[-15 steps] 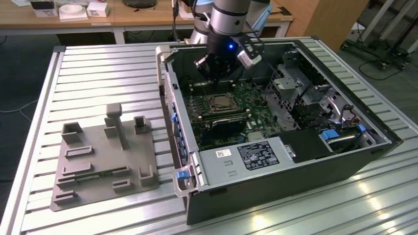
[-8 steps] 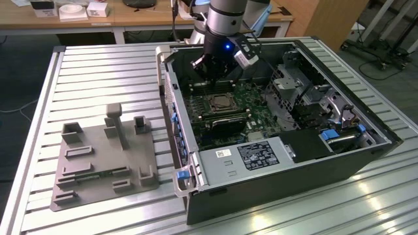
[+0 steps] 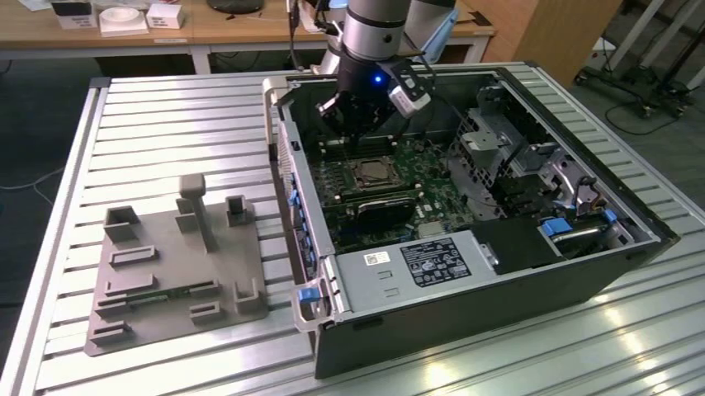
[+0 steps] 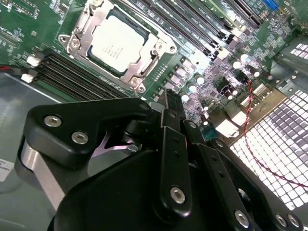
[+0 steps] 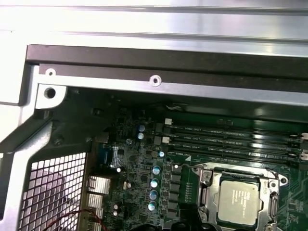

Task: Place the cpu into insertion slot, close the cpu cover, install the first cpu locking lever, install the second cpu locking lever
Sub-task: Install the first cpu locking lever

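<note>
1. Second wrist view: the cpu lies flat in its socket with its silver top facing up. The cpu cover is folded down around it, so the chip shows through the cover's window. The chip looks seated, since it sits square and level inside the frame.
2. In the exterior view the insertion slot sits mid-board inside the open computer case. The case lies on its side on the slatted table, which turns the board face-up for a reach from above.
3. The gripper hangs above the board, apart from the socket. In the exterior view it is over the part of the board beyond the socket, near the case's far wall. It touches neither the chip nor the cover.
4. The tool is pressed together. No part appears to be carried in it.
5. The first wrist view shows the long memory slots running just beside the socket.
6. Whether either locking lever is latched is too hard to make out around the frame's edges.
7. A grey fixture tray rests on the table on the exterior view's left, well apart from the case.
</note>
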Tool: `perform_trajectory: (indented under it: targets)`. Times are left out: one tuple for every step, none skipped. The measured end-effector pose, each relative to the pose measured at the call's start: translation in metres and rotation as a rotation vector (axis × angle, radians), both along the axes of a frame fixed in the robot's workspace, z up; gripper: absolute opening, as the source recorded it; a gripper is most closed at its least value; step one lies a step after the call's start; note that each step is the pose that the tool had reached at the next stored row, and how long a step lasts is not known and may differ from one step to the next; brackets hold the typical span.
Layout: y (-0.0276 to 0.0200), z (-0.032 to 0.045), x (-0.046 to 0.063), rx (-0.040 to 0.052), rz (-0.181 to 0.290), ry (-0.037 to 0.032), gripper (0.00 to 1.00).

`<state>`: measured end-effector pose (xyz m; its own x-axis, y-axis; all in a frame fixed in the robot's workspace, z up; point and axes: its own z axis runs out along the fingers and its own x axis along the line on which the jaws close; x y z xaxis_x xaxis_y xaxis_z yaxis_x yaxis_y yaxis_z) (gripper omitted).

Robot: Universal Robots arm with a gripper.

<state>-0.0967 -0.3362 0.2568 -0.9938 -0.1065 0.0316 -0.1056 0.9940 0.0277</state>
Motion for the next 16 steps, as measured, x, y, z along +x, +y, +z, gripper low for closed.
perform_trajectory:
  targets:
    - [0.0001, -0.0001, -0.0007, 0.0000, 0.000, 0.0000, 0.10]
    - [0.0001, -0.0001, -0.0013, -0.0001, 0.000, 0.0000, 0.10]
    - [0.0000, -0.0001, -0.0017, -0.0003, 0.000, 0.0001, 0.10]
    - [0.0001, -0.0001, -0.0021, -0.0002, 0.000, 0.0001, 0.10]
    - [0.0000, -0.0001, -0.0023, -0.0002, 0.000, 0.0001, 0.10]
    - [0.0000, -0.0002, -0.0025, -0.0002, 0.000, 0.0001, 0.10]
    - [0.0000, -0.0002, -0.0025, -0.0002, 0.000, 0.0000, 0.10]
    - [0.0000, -0.0001, -0.0026, -0.0003, 0.000, 0.0001, 0.10]
    - [0.0000, -0.0002, -0.0026, -0.0002, 0.000, 0.0001, 0.10]
    - [0.0000, -0.0002, -0.0026, -0.0002, 0.000, 0.0000, 0.10]
    - [0.0000, -0.0002, -0.0027, -0.0002, 0.000, 0.0001, 0.10]
    - [0.0000, -0.0002, -0.0026, -0.0002, 0.000, 0.0000, 0.10]
    - [0.0000, -0.0002, -0.0027, -0.0002, 0.000, 0.0001, 0.10]
    - [0.0000, -0.0002, -0.0029, -0.0002, 0.000, -0.0001, 0.10]
    - [0.0000, -0.0001, -0.0035, -0.0005, 0.000, -0.0014, 0.10]
    - [0.0000, -0.0001, -0.0042, -0.0003, 0.000, -0.0048, 0.10]
